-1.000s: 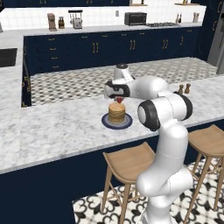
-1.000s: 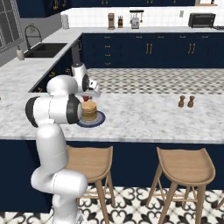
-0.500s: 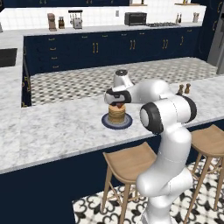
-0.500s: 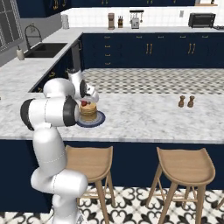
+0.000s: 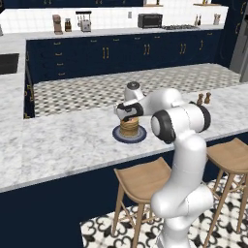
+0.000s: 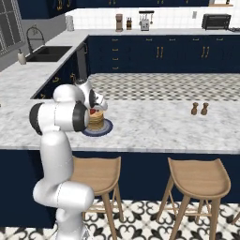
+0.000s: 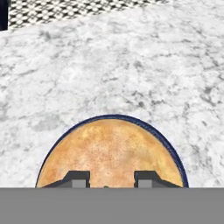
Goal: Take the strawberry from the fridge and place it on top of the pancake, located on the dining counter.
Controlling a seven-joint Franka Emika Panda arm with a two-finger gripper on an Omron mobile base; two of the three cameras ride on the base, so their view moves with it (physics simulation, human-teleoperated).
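The pancake is a golden stack on a dark blue plate on the marble dining counter. My gripper hangs right over the stack, fingers pointing down. From the right base view a small red strawberry shows between the fingers, just above the pancake, and my gripper is shut on it. In the hand view the pancake top lies close below the fingertips, and the berry is hidden there. The light-grey fridge stands at the far right.
Two small wooden shakers stand on the counter to the right of the plate. Wooden stools line the near side under the counter edge. A sink lies in the left counter, and appliances stand on the far counter.
My gripper has come down from above the stack to just over the pancake top, still shut on the strawberry. The base has stayed put.
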